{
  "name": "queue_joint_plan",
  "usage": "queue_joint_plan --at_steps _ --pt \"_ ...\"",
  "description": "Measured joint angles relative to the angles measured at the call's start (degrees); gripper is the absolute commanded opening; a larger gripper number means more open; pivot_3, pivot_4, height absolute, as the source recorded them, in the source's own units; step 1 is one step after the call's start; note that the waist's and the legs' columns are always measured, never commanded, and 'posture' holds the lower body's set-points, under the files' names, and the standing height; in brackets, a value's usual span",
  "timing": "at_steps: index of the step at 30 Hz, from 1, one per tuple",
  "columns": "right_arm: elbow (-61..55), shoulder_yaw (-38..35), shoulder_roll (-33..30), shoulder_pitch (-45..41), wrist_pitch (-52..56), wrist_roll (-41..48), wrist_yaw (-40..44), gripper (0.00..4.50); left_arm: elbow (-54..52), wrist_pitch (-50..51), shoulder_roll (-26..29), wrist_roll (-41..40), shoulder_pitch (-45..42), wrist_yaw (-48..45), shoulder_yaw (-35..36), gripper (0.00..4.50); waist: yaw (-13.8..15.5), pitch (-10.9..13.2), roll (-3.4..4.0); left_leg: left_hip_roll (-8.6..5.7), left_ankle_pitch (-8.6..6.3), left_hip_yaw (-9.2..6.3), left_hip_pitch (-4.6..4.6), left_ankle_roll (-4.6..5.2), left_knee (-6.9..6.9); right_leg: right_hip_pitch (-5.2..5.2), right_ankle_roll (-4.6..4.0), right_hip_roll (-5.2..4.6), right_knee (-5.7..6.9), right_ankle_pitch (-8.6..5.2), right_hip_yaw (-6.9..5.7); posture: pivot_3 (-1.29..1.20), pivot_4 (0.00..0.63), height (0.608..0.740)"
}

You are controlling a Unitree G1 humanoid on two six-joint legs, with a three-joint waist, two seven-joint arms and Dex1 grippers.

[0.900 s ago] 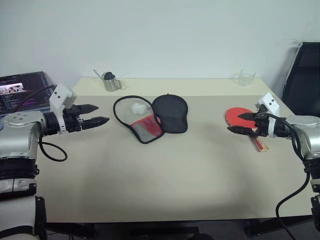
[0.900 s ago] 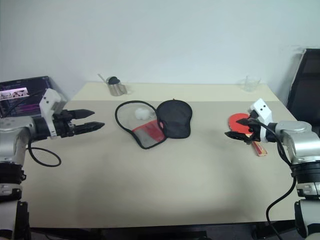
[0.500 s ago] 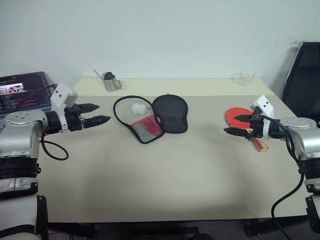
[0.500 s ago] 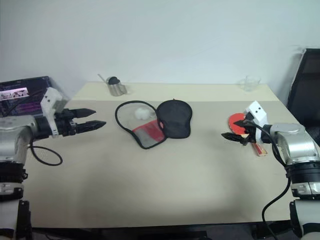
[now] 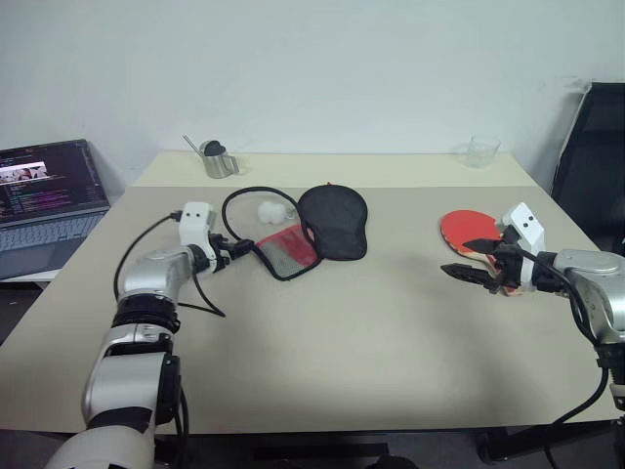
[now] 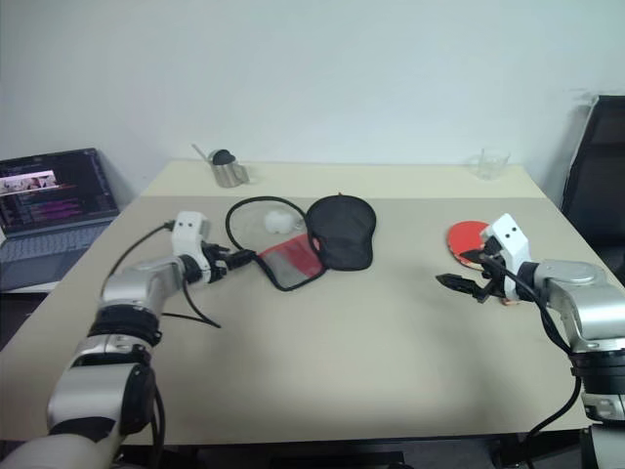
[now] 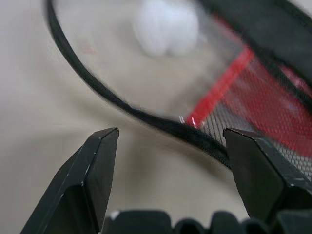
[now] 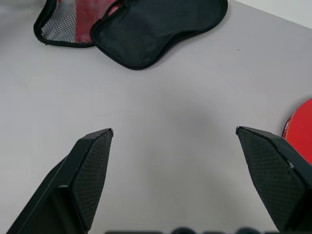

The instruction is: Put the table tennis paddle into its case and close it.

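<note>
You have a matt, smooth beige table (image 5: 342, 332) under everything, with no shine on it. The case (image 5: 311, 227) is soft black cloth; its open flap is fine black mesh over a red panel, and in the left wrist view you can see the weave and the dull black piping along the rim. Two white table tennis balls lie inside the loop. The paddle (image 5: 467, 229), right of centre, has a matt red rubber face. At the upper left of the table stands a brushed metal cup (image 5: 217, 161); at the upper right, a clear glass (image 5: 480, 151). The left gripper (image 7: 170, 156) fingers are smooth matt black plastic; the right gripper (image 8: 187, 161) pads are cross-hatched.
</note>
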Motion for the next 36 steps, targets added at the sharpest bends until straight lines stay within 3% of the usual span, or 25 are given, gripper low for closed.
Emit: queue_joint_plan --at_steps 9,17,32,36 --pt "-1.9 -1.8 -1.3 1.2 1.6 0.3 -1.6 4.46 5.3 -0.5 -4.0 -0.1 -2.9 7.1 2.2 3.75 0.1 0.0 -0.01 -0.04 0.01 -0.01 0.03 -0.02 0.02 0.05 0.03 -0.02 0.0 0.02 -0.01 0.0 0.15 0.74" --pt "-2.7 -1.9 -1.5 1.2 2.0 0.5 -2.1 4.46 9.0 -2.1 -10.1 -0.4 -7.4 7.5 3.7 3.75 0.8 0.0 -0.02 -0.06 0.01 -0.01 0.01 -0.02 0.06 0.08 0.06 -0.02 -0.05 0.03 -0.02 0.0 0.15 0.74" --pt "-3.5 -2.5 -1.8 2.0 2.0 0.6 -2.6 4.46 9.0 -3.0 -11.8 -1.2 -8.6 7.5 4.5 3.75 0.2 0.0 -0.02 -0.06 0.02 -0.01 0.04 -0.04 0.04 0.09 0.07 -0.01 -0.04 0.03 -0.01 0.0 0.15 0.74" --pt "-3.5 -2.5 -1.8 2.0 2.0 0.6 -2.8 4.5 9.0 -3.0 -13.5 -1.1 -8.6 6.9 4.2 2.8 0.2 0.0 -0.02 -0.06 0.02 0.0 0.04 -0.04 0.04 0.09 0.07 -0.01 -0.05 0.03 -0.01 0.0 0.15 0.74"
